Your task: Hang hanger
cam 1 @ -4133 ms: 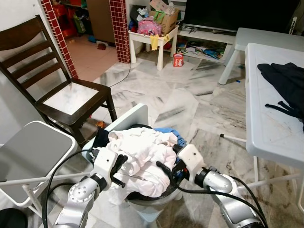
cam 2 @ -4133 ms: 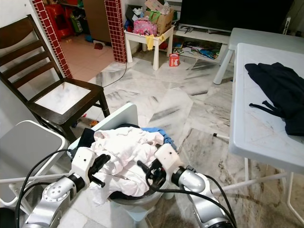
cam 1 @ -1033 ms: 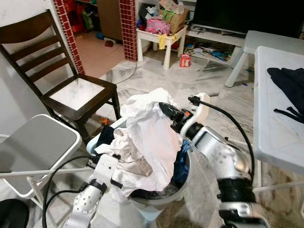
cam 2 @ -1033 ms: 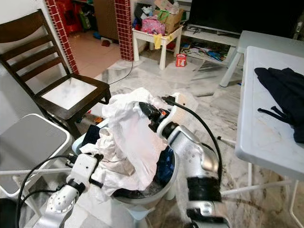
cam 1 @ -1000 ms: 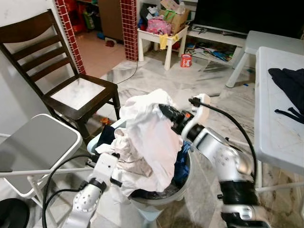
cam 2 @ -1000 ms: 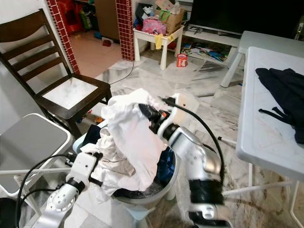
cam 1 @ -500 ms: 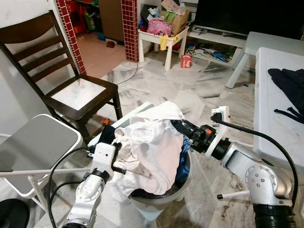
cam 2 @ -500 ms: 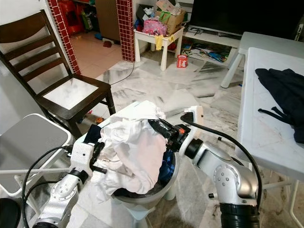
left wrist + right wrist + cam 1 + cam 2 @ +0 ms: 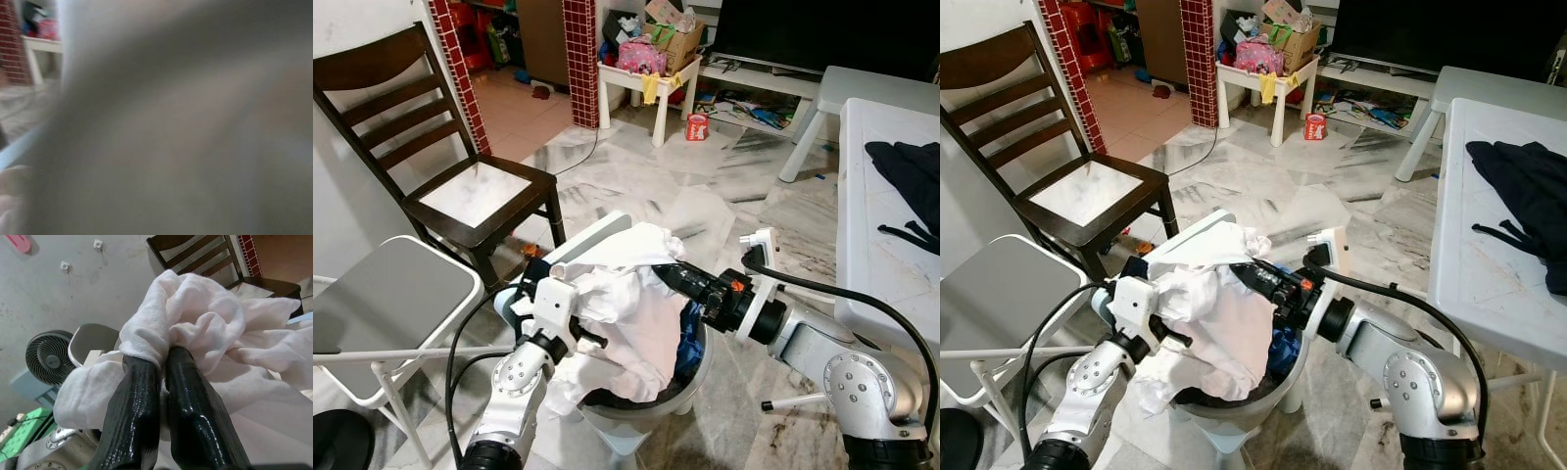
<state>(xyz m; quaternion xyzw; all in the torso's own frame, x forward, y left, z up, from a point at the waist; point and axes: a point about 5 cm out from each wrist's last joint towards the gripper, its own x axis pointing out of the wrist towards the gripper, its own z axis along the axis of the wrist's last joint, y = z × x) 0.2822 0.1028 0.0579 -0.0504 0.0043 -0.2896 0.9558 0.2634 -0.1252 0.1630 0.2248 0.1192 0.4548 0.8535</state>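
Note:
A white garment (image 9: 631, 299) is heaped over a round grey laundry basket (image 9: 641, 416) just in front of me. My right gripper (image 9: 662, 273) reaches in from the right and is shut on a bunched fold of this garment near its top. In the right wrist view the two black fingers (image 9: 183, 396) lie close together with the white cloth (image 9: 195, 318) pinched at their tips. My left gripper (image 9: 585, 338) presses into the garment's left side, its fingers mostly buried in the fabric. Blurred pale cloth lies right against the left wrist view's lens. Blue clothes (image 9: 689, 328) lie underneath in the basket.
A dark wooden chair (image 9: 475, 196) and a grey folding chair (image 9: 391, 294) stand to the left. A white table (image 9: 886, 264) with a dark garment (image 9: 911, 171) is at the right. A white board (image 9: 592, 240) leans behind the basket. Open marble floor lies beyond.
My right gripper has risen, lifting a fold of the white garment above the basket. My left gripper has risen against the garment's left side.

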